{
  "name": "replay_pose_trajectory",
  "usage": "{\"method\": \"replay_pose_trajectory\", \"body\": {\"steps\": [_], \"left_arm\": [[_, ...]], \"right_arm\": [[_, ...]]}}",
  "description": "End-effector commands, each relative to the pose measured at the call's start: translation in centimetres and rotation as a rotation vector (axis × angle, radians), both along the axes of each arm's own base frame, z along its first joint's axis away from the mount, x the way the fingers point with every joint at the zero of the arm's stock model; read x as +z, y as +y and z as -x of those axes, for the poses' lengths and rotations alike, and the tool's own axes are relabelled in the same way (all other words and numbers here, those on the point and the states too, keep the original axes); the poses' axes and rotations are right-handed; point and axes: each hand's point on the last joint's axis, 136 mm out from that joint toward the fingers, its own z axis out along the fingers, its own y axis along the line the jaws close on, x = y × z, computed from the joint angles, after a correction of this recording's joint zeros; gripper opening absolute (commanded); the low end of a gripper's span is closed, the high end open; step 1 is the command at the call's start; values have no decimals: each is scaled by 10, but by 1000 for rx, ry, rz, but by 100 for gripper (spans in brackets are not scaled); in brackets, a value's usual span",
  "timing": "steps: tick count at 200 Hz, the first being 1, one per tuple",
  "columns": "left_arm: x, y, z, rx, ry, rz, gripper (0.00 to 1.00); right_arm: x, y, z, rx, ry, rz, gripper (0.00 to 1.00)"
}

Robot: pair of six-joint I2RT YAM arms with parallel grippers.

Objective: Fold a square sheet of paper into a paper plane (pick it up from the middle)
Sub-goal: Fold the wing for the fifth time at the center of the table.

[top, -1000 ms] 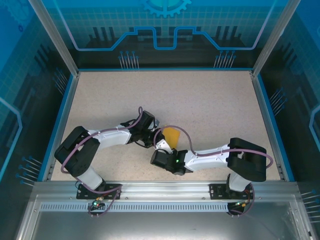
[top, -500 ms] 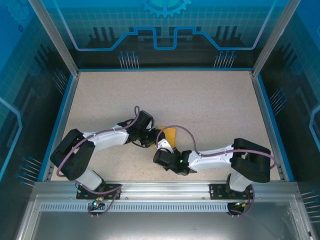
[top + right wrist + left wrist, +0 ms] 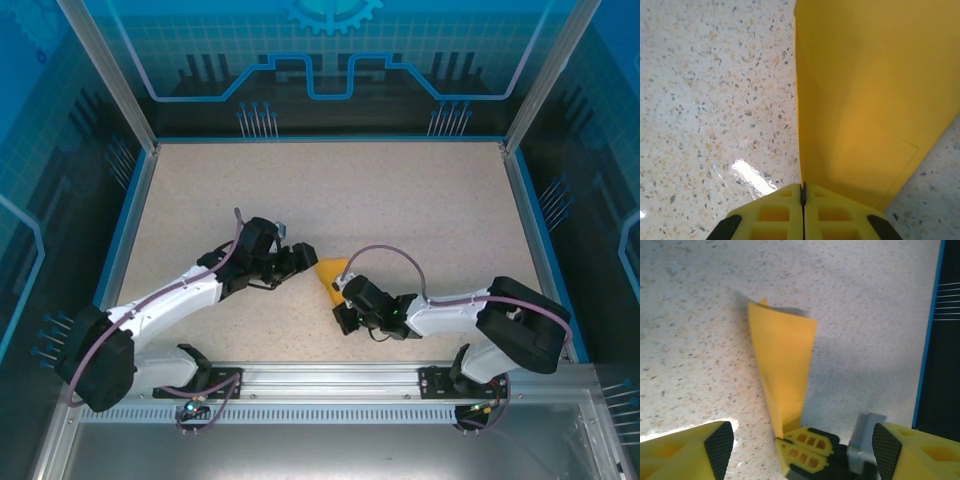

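Observation:
The paper plane (image 3: 330, 271) is orange-yellow paper folded into a slim, tapering shape, and it stands on edge over the speckled table. In the left wrist view the paper plane (image 3: 782, 352) narrows toward its lower end, where yellow fingers (image 3: 812, 445) of the right gripper pinch it. My right gripper (image 3: 344, 292) (image 3: 802, 197) is shut on that narrow end of the paper plane (image 3: 865, 95). My left gripper (image 3: 303, 256) (image 3: 802, 447) stands open just left of the paper, with its pads (image 3: 720, 445) wide apart and touching nothing.
A blue rim (image 3: 128, 230) (image 3: 927, 340) borders the tabletop on the left, right and far sides. A metal rail (image 3: 330, 375) carrying both arm bases runs along the near edge. Both arms meet near the table's middle front.
The left gripper has opened, let go of the paper and drawn back slightly as its arm stretched out. The right arm has turned its gripper and closed it on the paper.

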Motion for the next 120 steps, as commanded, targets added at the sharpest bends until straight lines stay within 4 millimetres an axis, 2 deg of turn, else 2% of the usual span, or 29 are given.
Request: {"method": "replay_pose_trajectory", "body": {"steps": [1,23,37,52,87,120], "left_arm": [[-12,8,6,31,41,-12,76],[-11,3,5,4,34,5,77],[-13,-2,3,-13,43,5,81],[-14,-11,-1,-40,65,21,82],[-29,-35,-12,-98,173,38,79],[-46,-42,-15,-101,264,25,78]], "right_arm": [[15,8,2,12,24,-149,6],[22,4,2,12,38,-216,6],[23,0,2,15,24,-212,7],[24,-3,4,31,11,-192,8],[19,-6,4,47,1,-147,9],[13,-4,4,70,4,-102,10]]}}
